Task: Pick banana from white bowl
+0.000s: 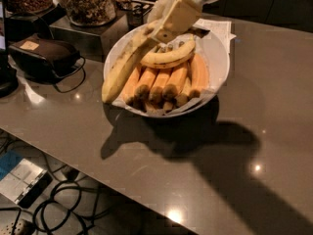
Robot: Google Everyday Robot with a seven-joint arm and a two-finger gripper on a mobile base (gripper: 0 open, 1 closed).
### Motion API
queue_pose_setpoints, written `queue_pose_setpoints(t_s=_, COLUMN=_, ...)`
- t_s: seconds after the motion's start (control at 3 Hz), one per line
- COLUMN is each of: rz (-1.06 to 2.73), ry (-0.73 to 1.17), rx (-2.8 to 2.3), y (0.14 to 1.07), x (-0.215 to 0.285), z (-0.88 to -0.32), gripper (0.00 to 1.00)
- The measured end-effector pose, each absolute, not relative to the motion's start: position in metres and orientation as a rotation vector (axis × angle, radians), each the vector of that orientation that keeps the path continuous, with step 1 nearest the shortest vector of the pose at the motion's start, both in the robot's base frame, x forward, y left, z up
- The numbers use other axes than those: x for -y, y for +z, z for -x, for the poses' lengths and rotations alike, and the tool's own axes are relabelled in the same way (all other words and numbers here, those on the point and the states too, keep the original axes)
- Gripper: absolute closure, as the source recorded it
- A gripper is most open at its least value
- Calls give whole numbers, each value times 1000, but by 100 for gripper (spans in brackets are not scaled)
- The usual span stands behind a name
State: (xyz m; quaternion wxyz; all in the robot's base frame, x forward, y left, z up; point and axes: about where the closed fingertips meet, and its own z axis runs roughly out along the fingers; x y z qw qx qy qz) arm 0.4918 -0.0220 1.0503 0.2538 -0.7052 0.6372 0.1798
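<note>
The long pale yellow banana [123, 68] hangs slanted over the left part of the white bowl [215, 58], its upper end held in my gripper [161, 31] and its lower end reaching past the bowl's left rim. The gripper comes down from the top of the camera view and is shut on the banana's upper end. The white bowl is wide, shallow and lined with white paper. A shorter curved yellow banana [167, 57] and several stubby orange-yellow bananas [164, 82] lie in it.
The bowl stands on a grey-brown table [244, 146]. A dark box with a cable [44, 55] sits at the left. Glass jars of snacks [88, 1] stand on a stand at the back left. Cables and boxes lie on the floor [29, 190] below the table's front edge.
</note>
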Motion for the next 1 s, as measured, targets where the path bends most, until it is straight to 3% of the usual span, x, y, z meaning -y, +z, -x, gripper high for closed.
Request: queue_pose_setpoints(t_s=1.0, rz=2010, ry=544, rx=-1628, y=1056, x=-19, z=-469, gripper=100)
